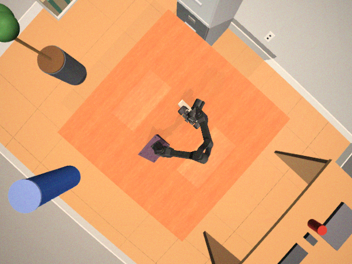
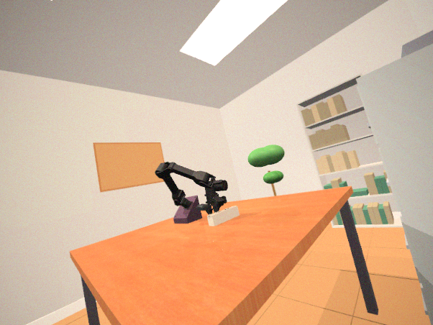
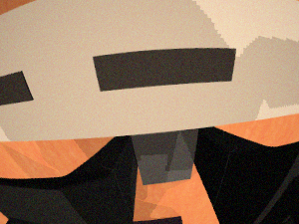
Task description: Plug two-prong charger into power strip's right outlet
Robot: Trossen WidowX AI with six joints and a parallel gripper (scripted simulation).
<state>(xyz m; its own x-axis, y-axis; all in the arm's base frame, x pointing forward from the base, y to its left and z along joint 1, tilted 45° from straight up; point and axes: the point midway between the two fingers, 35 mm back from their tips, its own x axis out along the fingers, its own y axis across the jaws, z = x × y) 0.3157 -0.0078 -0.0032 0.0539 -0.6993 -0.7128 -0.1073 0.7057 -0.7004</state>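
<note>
The power strip is a pale beige bar [image 1: 182, 103] [image 2: 226, 216] [image 3: 55, 59] on the table. In the wrist view it fills the top, with two dark rectangles on its face, the left one cut off by the frame. My gripper [image 2: 213, 211] [image 3: 158, 124] is shut on the charger, a small dark grey block [image 3: 165, 165] between the black fingers. The charger appears right against the strip's near edge in the wrist view. Its prongs are hidden, and whether they touch or enter an outlet cannot be told. In the top view the arm covers the charger and part of the strip.
A purple wedge-shaped block [image 1: 148, 153] [image 2: 188, 216] stands on the orange table [image 1: 123, 175] [image 2: 172, 262] under the arm's base. The arm [image 1: 207, 137] [image 2: 185, 172] arches from it to the strip. A plant, a blue cylinder and a cabinet stand off the table.
</note>
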